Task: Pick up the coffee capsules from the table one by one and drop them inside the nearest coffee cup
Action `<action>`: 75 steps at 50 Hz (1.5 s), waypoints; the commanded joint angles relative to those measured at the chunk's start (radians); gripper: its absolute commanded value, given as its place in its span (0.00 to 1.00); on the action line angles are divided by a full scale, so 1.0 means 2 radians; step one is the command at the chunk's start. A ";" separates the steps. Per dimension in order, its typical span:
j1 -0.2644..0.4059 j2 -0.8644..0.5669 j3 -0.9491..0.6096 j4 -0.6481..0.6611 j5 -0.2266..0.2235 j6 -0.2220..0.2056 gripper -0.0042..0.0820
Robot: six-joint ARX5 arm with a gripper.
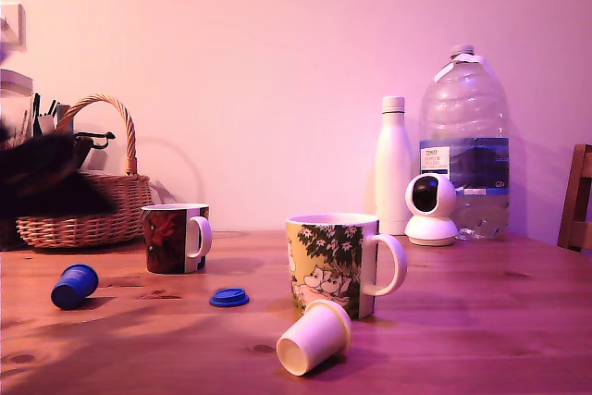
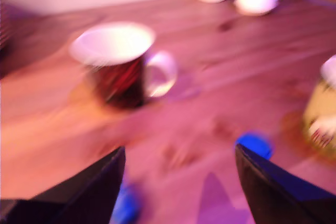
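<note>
- gripper point(image 2: 178, 182) fingers spread wide, nothing held; view blurred
- 2 capsules on table point(image 1: 481, 321): blue capsule point(image 2: 125, 206) just beside one finger point(image 2: 100, 182); cream capsule point(image 1: 314, 338) by floral mug point(image 1: 331, 264)
- 2 mugs; dark mug point(image 2: 118, 61) beyond fingers
- 1 blue lid point(image 2: 254, 144) near other finger

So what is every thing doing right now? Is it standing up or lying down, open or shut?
blue capsule: lying on its side on the table.
cream capsule: on its side, by the pale mug.
dark mug: upright, empty as far as the wrist view shows.
pale mug: upright; inside hidden.
blue lid: flat on the table.
white bottle: upright, capped.
water jug: upright, capped.
gripper: open, holding nothing.
</note>
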 commanded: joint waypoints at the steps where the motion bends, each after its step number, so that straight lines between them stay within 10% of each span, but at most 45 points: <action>1: 0.006 -0.009 -0.016 0.007 -0.003 -0.015 0.75; 38: 0.028 -0.009 -0.055 0.019 -0.024 -0.037 0.75; 75: 0.027 0.215 0.016 0.195 -0.013 -0.042 0.75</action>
